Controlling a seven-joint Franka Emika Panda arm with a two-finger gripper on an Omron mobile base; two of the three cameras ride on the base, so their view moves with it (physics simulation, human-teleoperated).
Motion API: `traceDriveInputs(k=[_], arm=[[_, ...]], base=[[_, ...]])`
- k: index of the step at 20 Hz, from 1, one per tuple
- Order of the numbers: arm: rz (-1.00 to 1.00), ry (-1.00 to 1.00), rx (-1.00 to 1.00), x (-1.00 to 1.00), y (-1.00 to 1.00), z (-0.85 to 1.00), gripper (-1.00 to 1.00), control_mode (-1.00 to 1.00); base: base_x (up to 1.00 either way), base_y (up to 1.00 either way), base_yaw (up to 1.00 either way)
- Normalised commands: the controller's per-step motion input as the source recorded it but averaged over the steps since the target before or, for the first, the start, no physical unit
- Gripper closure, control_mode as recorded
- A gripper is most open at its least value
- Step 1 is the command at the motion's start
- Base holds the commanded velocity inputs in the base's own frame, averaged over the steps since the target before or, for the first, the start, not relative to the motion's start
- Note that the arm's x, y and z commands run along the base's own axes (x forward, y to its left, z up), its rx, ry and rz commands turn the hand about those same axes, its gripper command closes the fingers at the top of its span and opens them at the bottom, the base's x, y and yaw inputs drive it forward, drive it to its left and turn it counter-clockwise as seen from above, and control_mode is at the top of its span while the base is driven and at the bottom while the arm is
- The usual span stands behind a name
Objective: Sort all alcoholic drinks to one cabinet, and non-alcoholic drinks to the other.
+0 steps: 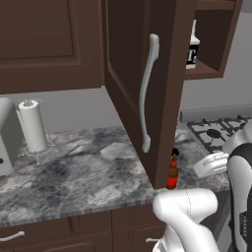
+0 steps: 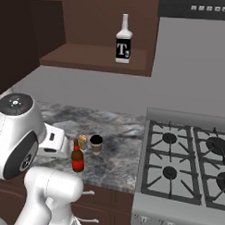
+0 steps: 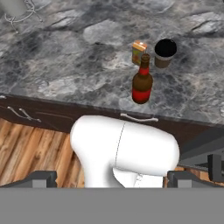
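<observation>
A grey marbled counter (image 1: 88, 167) runs along a grey wall under dark brown wall cabinets, with a gas stove (image 2: 186, 168) at its right end. The cabinet door (image 1: 142, 83), with its long curved silver handle (image 1: 147, 93), stands swung open toward the near side and hides much of the counter behind it in the left base view.

In the open cabinet (image 2: 98, 58) the white bottle with the black "T" label (image 2: 123, 39) stands upright on the shelf board; from the left base view most of it (image 1: 193, 47) shows past the door edge.

On the counter, near the front edge, the brown bottle with the red label (image 3: 142, 81) stands upright. Just beyond it sit 2 shorter drinks side by side: the yellow-orange carton (image 3: 139, 51) on the left and the tan coffee cup with a dark lid (image 3: 165, 52) on the right. In the left base view the door covers the carton, and the bottle (image 1: 173, 172) is partly cut off.

At the far left of the counter a paper towel roll (image 1: 32, 125) stands on a wire holder.

The gripper (image 3: 112, 179) hangs back over the floor in front of the drawers, its 2 fingertips (image 3: 41, 177) spread to their widest with nothing between them.
</observation>
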Motion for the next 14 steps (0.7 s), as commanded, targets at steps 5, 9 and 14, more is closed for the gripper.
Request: traceDriveInputs(k=[5, 9, 14], arm=[[0.00, -0.01, 0.00, 0.12, 0.00, -0.08, -1.00, -1.00], [0.00, -0.01, 0.00, 0.14, 0.00, -0.13, -1.00, -1.00], [0.00, 0.00, -0.01, 0.22, 0.00, -0.25, -1.00, -1.00]], base=[[0.00, 0.00, 0.00], [0.00, 0.00, 0.00], [0.00, 0.00, 0.00]])
